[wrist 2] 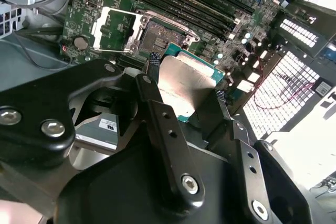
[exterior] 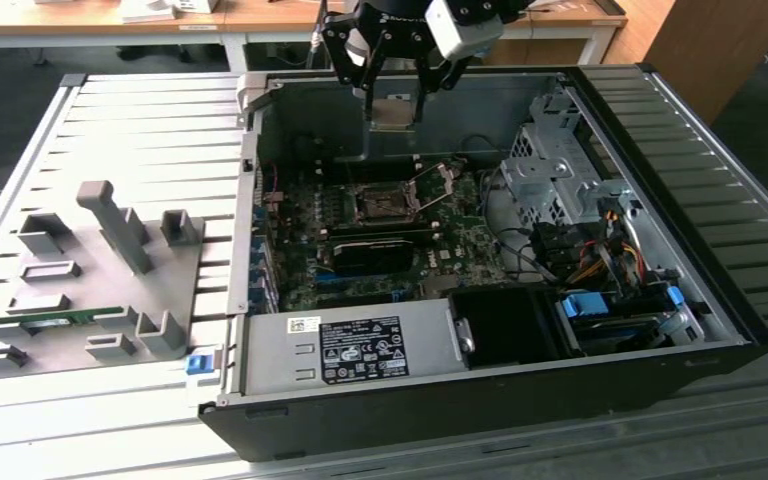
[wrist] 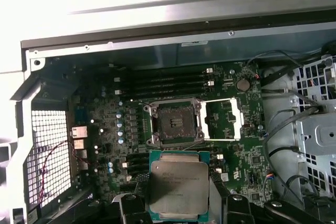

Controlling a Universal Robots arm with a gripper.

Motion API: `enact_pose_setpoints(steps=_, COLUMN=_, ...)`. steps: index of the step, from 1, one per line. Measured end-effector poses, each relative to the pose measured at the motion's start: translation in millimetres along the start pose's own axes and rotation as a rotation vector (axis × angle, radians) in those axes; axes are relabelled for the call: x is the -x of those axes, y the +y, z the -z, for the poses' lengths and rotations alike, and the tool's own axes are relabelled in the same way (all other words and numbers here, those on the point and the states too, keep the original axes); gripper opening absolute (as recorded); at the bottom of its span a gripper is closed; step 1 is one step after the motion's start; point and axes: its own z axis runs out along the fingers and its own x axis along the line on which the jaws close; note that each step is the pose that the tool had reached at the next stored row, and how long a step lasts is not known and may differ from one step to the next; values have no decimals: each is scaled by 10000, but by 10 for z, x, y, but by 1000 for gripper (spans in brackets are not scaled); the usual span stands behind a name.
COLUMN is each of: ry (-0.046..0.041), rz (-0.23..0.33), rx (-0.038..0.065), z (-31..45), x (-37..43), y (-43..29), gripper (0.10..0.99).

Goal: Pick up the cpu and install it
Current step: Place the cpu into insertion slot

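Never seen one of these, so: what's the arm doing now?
Gripper shut on cpu, aloft over motherboard. Not yet in socket. Socket uncovered, nothing across it.

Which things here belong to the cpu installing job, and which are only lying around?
Belonging to the job: cpu, gripped in the tool; open socket.
Only lying around: grey fixture blocks; memory stick; power supply.

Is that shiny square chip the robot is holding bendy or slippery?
Probably stiff: the cpu sits flat in the tool, with no sag. Its shiny metal top looks smooth, so it may be slippery; the tool grips it by the edges. It is likely light, since it is thin.
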Motion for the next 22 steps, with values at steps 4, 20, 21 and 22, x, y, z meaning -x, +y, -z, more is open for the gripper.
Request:
enact_pose_setpoints(steps=4, ry=-5, rz=-74, rx=1, z=-1, x=0, y=0, gripper=537)
enact_pose_setpoints(steps=20, ry=-113, rz=-1609, rx=29, z=-9, x=0, y=-1, gripper=537)
enact_pose_setpoints(steps=21, ry=-125, rz=-1785, rx=33, z=-10, x=0, y=-1, gripper=537)
enact_pose_setpoints(steps=22, ry=-138, rz=-1958, rx=37, z=-12, x=0, y=-1, gripper=537)
